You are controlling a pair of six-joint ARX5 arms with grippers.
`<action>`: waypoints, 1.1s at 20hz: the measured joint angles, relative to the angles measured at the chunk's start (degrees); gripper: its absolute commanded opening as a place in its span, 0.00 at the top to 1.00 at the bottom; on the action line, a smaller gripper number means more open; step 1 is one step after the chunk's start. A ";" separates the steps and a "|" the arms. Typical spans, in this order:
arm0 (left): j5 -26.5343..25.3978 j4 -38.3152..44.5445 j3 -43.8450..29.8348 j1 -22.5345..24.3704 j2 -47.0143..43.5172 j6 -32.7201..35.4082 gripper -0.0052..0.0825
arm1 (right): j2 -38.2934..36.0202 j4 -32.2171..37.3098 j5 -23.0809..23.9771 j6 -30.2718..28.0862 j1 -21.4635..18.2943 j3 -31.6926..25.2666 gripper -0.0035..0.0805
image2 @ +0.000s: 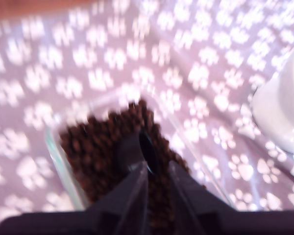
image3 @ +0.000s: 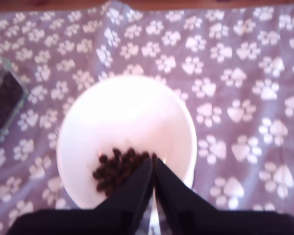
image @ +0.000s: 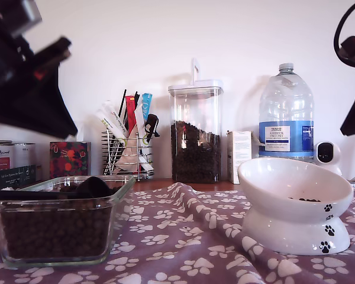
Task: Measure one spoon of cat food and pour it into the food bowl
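Two arms raised, exterior view: spoon [image: 89, 187] lying in the glass dish [image: 59, 236] of cat food [image: 53, 232] at near left; food bowl [image: 296, 204] at near right, holding some kibble. Bottle label [image: 278, 137] reads "TESCO".

First wrist view: first end effector [image2: 157, 181] slightly parted, empty, above the spoon [image2: 137, 149].

Second wrist view: second end effector [image3: 153, 183] nearly closed, empty, over the bowl [image3: 125, 127].

Judgement: pour apparently done; nothing further required.

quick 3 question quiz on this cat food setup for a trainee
1. True or false: the food bowl already holds some cat food.
2. Where does the spoon lie? A) in the wire rack B) in the glass dish of kibble C) in the food bowl
3. Fill in: the cloth carries a ____ print.

Key: 1 true; 2 B; 3 paw
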 measured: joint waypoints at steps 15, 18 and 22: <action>5.20 8.90 -8.35 21.75 -23.50 11.93 0.96 | -12.46 13.73 -6.29 -8.72 -22.25 0.09 0.97; 3.65 7.52 -13.70 23.21 -32.02 9.97 0.96 | -19.08 7.21 -6.45 -8.72 -22.18 0.09 0.97; 0.81 3.23 -14.12 23.21 -42.60 7.82 0.96 | -28.92 -1.95 -4.44 -9.01 -22.18 0.09 0.97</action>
